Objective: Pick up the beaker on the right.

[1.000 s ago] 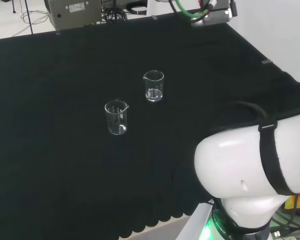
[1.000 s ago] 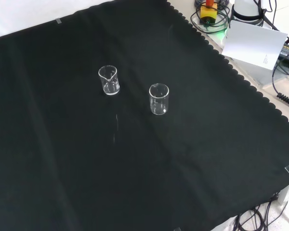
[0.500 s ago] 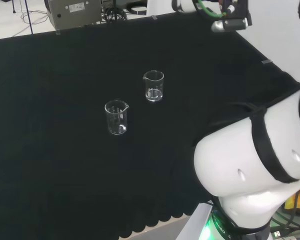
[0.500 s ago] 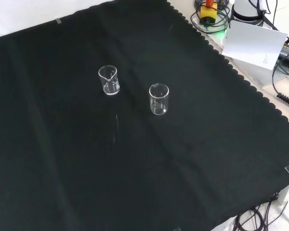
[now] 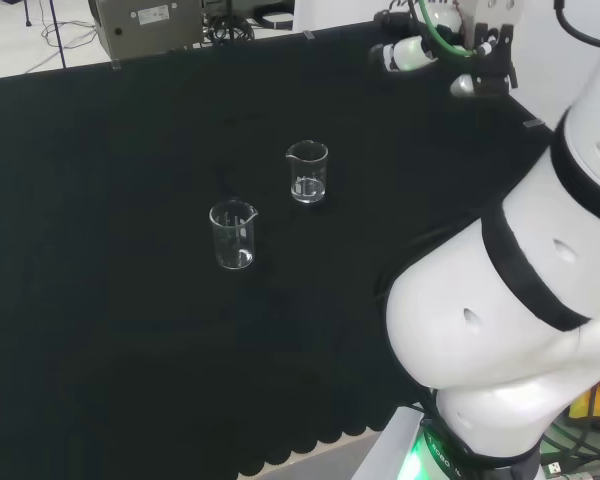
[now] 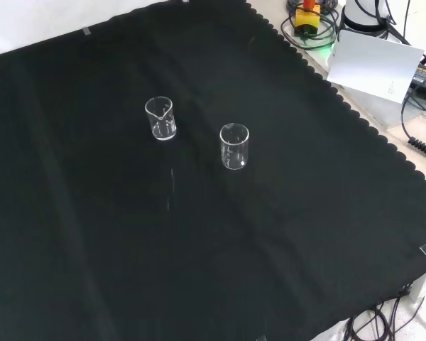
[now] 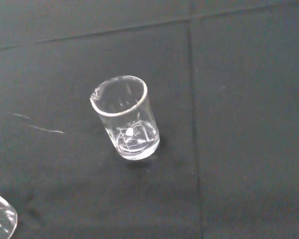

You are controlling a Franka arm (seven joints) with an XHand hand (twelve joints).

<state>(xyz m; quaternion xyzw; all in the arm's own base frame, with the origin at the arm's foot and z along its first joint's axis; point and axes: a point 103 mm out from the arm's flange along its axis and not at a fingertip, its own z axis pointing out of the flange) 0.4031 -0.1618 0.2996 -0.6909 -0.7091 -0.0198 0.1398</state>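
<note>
Beaker on the right [image 5: 307, 172] (head view): clear glass, upright on black cloth [image 5: 130, 330], spout twd. second beaker [image 5: 233, 235], which stands near, down-left. Printed marks on glass, unreadable. Bare cloth all round both; scalloped cloth edge [image 6: 355, 117] well apart. Hand: finger state cannot be told.

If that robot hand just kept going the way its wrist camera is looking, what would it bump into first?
Probably the upright beaker centred in the wrist view, likely the right-hand one in the head view. Nothing stands in between, though depth is hard to judge.
</note>
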